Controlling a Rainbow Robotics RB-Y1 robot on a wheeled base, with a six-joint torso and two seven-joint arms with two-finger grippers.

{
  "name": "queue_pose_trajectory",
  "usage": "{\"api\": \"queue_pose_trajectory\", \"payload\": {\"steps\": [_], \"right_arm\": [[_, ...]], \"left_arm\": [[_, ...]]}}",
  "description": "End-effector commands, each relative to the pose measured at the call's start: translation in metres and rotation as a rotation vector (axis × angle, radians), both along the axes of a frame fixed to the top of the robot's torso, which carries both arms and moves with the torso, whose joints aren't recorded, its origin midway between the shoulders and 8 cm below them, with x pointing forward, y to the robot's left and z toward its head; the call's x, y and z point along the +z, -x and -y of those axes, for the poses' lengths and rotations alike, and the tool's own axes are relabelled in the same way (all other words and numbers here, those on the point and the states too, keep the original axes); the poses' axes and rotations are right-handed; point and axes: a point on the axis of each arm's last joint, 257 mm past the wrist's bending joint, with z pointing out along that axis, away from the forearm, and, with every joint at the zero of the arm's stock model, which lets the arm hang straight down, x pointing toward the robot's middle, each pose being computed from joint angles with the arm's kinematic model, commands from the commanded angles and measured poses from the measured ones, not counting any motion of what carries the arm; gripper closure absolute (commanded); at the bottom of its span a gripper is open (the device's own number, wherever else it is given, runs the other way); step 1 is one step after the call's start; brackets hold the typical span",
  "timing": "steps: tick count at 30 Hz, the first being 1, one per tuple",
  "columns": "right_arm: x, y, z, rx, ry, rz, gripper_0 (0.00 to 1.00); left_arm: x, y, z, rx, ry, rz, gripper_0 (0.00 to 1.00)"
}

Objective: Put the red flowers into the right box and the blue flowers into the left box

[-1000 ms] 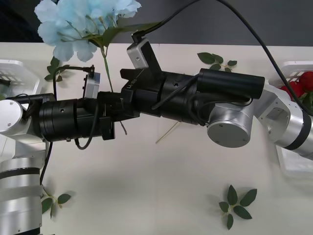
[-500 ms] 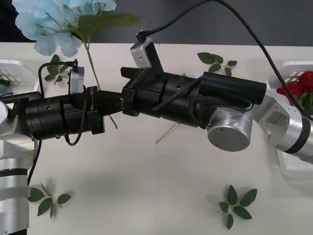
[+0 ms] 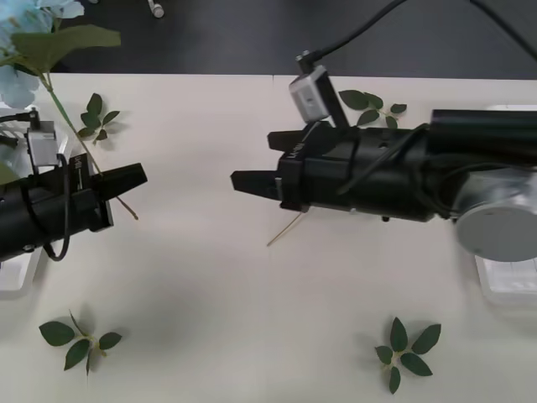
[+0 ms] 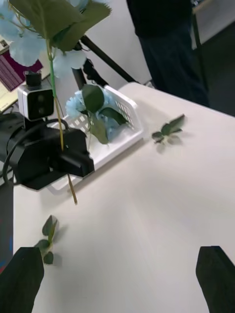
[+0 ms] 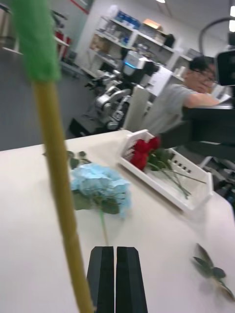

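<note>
Pinching blue flower [image 3: 33, 34] stem low, left gripper [image 3: 126, 178] closed on it; top-heavy, light, floppy. Right gripper [image 3: 252, 164] open, empty.

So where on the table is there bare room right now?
Bare table runs between the left gripper and right gripper, forward to the two leaf sprigs. It is crowded at the left box, already holding blue flowers.
</note>
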Motion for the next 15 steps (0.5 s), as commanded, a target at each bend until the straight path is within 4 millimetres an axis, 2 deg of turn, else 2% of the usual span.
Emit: {"api": "queue_pose_trajectory", "payload": {"steps": [1, 4, 5, 6, 8, 13, 15], "right_arm": [[0.018, 0.011, 0.029, -0.031, -0.005, -0.072, 0.08], [0.015, 0.012, 0.061, -0.079, 0.021, -0.166, 0.08], [0.014, 0.013, 0.066, -0.083, 0.023, -0.19, 0.08], [0.009, 0.015, 0.081, -0.099, 0.039, -0.245, 0.08], [0.003, 0.018, 0.096, -0.115, 0.063, -0.293, 0.08], [-0.026, 0.019, 0.143, -0.194, 0.151, -0.409, 0.08], [-0.035, 0.018, 0.151, -0.216, 0.156, -0.453, 0.08]], "left_arm": [[-0.004, -0.006, -0.038, 0.11, -0.04, 0.011, 1.0], [-0.008, -0.01, -0.073, 0.208, -0.047, -0.014, 0.99], [-0.009, -0.01, -0.081, 0.226, -0.045, -0.027, 1.0], [-0.012, -0.009, -0.099, 0.27, -0.049, -0.051, 1.0], [-0.015, -0.007, -0.119, 0.317, -0.053, -0.082, 0.99], [-0.024, -0.003, -0.177, 0.473, -0.033, -0.182, 0.99], [-0.029, -0.003, -0.198, 0.537, -0.033, -0.213, 0.99]]}}
